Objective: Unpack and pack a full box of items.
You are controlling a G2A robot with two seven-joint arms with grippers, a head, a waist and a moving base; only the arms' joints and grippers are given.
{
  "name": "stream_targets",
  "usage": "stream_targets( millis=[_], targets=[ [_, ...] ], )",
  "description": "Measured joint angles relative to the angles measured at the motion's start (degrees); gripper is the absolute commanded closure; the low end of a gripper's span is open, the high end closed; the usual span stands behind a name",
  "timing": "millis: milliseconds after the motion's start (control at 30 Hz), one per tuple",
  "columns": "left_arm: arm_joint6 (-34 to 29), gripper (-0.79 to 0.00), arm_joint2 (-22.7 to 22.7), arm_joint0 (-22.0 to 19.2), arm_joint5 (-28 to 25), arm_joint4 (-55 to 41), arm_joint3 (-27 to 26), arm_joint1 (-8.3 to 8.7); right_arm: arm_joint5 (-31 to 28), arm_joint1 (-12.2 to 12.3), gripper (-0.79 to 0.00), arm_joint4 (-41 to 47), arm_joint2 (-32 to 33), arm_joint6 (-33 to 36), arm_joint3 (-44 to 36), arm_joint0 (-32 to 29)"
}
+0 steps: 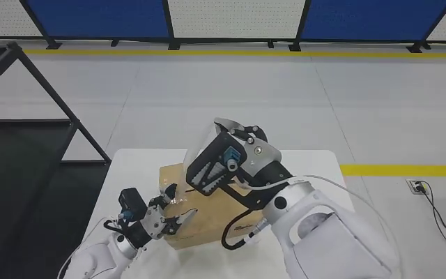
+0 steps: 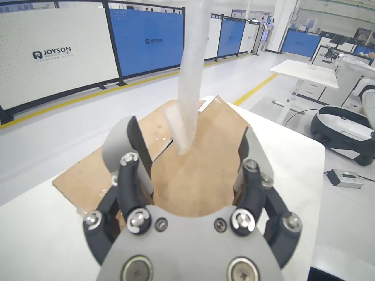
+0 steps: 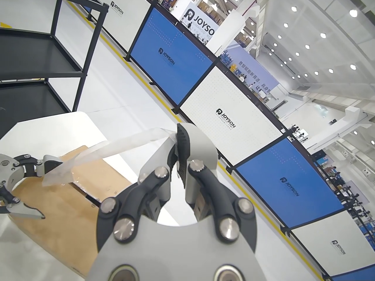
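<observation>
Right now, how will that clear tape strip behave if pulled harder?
Probably floppy and light: the tape strip curves between the box and the right tool. Likely to follow freely, since its lower end hangs loose above the box.

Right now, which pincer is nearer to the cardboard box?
Left. The left pincer hangs open just above the box top; the right pincer is raised higher, shut on the tape strip.

Matt cardboard box, translucent plastic tape, smooth table.

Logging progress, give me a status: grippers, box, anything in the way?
Left gripper open, over box. Right gripper shut on tape strip, hanging loose over box top. Strip crosses near left jaws.
</observation>
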Motion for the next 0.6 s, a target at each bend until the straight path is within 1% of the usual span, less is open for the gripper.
stream_targets(
  millis=[100,133,167,300,400,600],
  targets=[
    [1.1,-0.299,0.7,-0.9,0.3,0.8,0.9,-0.13,-0.2,-0.1,0.000,0.4,0.1,-0.2,-0.1,-0.2],
    [1.2,-0.265,1.0,-1.1,0.4,1.0,1.3,-0.16,-0.2,-0.1,0.000,0.5,0.2,-0.3,-0.2,-0.2],
    [1.3,-0.179,1.3,-1.5,0.4,1.2,1.6,-0.20,-0.3,-0.1,0.000,0.5,0.3,-0.3,-0.2,-0.3],
    [1.1,-0.092,2.1,-2.0,0.1,1.4,2.4,-0.27,-0.4,-0.2,0.000,0.3,0.5,-0.2,-0.4,-0.4],
    [0.7,0.000,2.2,-1.9,-0.8,1.0,2.7,-0.22,-0.3,-0.3,0.000,0.1,0.6,-0.1,-0.4,-0.4],
    [-0.2,0.000,0.9,-0.8,-2.1,-1.1,2.6,0.02,0.2,-0.5,0.000,-0.6,1.3,0.2,0.3,-0.4]
  ],
)
